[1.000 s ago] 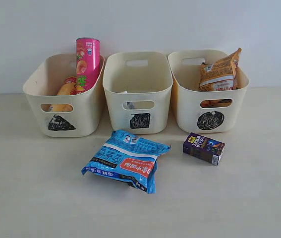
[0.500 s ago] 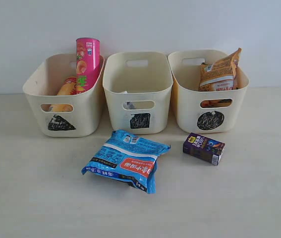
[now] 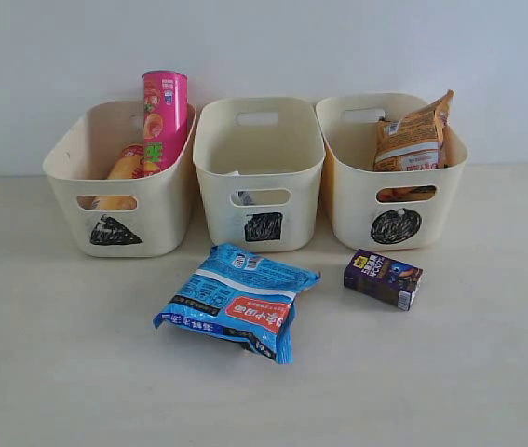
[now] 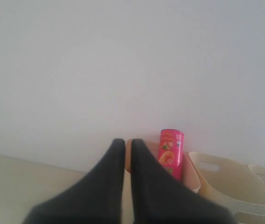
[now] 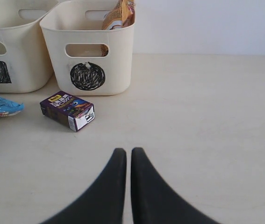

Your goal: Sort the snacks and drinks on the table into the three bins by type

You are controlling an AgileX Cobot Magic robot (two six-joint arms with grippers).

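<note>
Though seen nowhere from the exterior camera, caught close by the wrist cameras: left gripper (image 4: 124,140), dark fingers pressed together on nothing, aimed at the pale wall with the pink chip tube (image 4: 170,154) just beyond; right gripper (image 5: 124,150), likewise closed and empty, low over the table (image 5: 207,116).

Given only by the exterior view: all three bins in a row along the 12 o'clock edge of the table (image 3: 77,354), sides nearly touching. Given more sharply by the right wrist view than by the exterior: dark purple carton (image 5: 68,109) lying flat, white end face turned toward the camera, near the circle bin (image 5: 118,60) but apart from it.

Triangle bin (image 3: 166,200), at 9 o'clock in the row: holds the pink chip tube (image 3: 165,116), upright in the corner nearest the middle bin and rising well above the rim, plus the yellow-red chip tube (image 3: 126,168), lower and leaning, partly glimpsed through the handle cut-out.

Square bin (image 3: 222,219), middle: holds the white-and-blue carton (image 3: 243,197), mostly hidden, only a sliver seen through the cut-out.

Circle bin (image 3: 352,209), at 3 o'clock in the row: holds the orange-brown packet (image 3: 412,140), standing on edge, its top poking above the rim.

Left out on the table: blue packet (image 3: 237,303), flat, at 6 o'clock of the square bin; dark purple carton (image 3: 383,277) at 3 o'clock of that packet and 6 o'clock of the circle bin, clear of both.
</note>
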